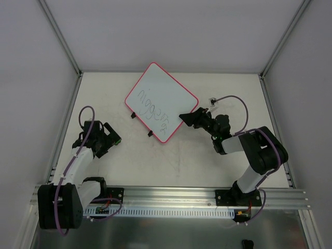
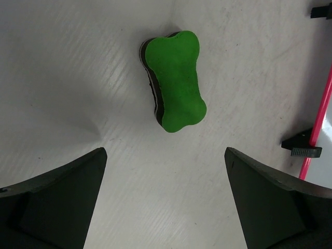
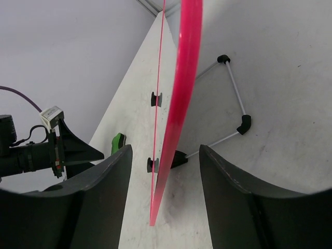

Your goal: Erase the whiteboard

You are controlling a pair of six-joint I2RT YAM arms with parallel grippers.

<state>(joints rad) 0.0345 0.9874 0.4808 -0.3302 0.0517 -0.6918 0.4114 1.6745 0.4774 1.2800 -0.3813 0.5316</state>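
Straddling the flat, pink-rimmed whiteboard [image 1: 162, 102], right gripper [image 1: 185, 118] jaws stand apart; left gripper [image 2: 165, 151] jaws gape wide.

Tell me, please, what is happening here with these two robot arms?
The right claw straddles an edge of the flat white whiteboard with the thin pink-red frame, with a gap on each side, so it grips nothing yet. The left claw hangs open above the small green bone-shaped eraser, which lies untouched on the table. Dark handwriting is still on the board.
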